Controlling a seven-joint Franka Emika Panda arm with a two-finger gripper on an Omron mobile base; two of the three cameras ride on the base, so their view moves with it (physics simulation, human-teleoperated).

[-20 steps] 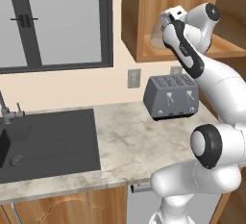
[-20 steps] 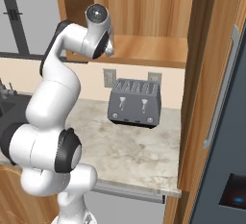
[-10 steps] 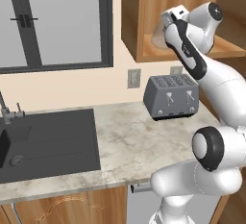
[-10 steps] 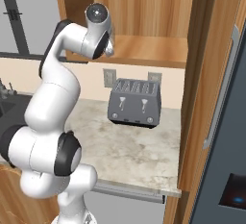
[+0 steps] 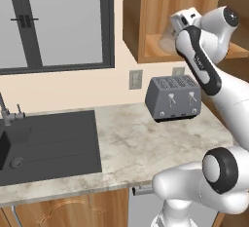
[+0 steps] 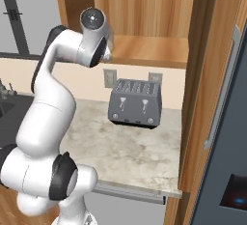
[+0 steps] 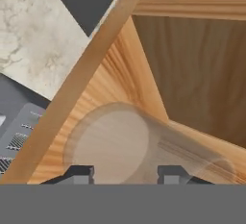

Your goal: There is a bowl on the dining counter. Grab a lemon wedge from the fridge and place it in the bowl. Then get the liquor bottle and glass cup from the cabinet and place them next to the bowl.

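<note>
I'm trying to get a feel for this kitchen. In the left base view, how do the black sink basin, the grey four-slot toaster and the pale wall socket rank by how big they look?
1. Black sink basin, clearly the largest.
2. Grey four-slot toaster.
3. Pale wall socket, smallest.
The sink sits nearer the camera, which enlarges it somewhat, though the gap is wide enough to rank.

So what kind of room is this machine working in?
A home kitchen, rendered by computer rather than filmed. You can tell by the grey toaster on a marbled stone worktop, the dark sink under a window, and the open wooden wall cabinet beside a dark fridge.
</note>
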